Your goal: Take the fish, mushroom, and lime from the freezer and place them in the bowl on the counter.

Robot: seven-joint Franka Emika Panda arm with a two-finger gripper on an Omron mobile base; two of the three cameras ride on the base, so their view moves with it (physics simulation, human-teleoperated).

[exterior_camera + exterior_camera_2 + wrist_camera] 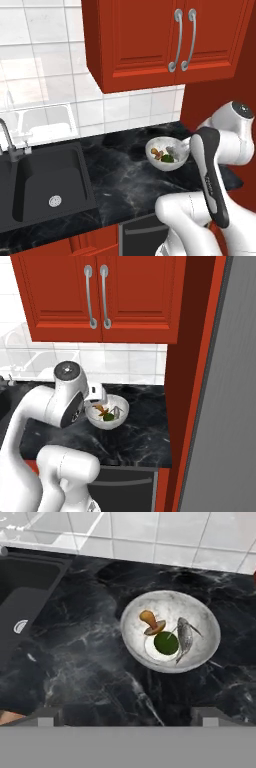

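**Inspector:** At the bottom edge of the hand view, the fingers [125, 717] stand spread wide with nothing between them, hanging above the desk [90, 662], clear of the bowl [202, 619].

**Clerk:** And the contents?

**Inspector:** All three items lie inside the bowl. The mushroom [150, 622] rests on its side toward the left, the lime [166, 643] sits at the centre just beside it, and the fish [185, 638] lies along the lime's right flank, touching it.

**Clerk:** Why clustered so?

**Inspector:** My judgement: the curved wall lets them settle toward the lowest point.

**Clerk:** The bowl's position?

**Inspector:** On the black marble desk, well apart from the sink [25, 592], near the tiled wall. The freezer [230, 406] stands off to the right, beyond a red panel.

**Clerk:** Task status?

**Inspector:** Judged complete: empty fingers suit a release already made.
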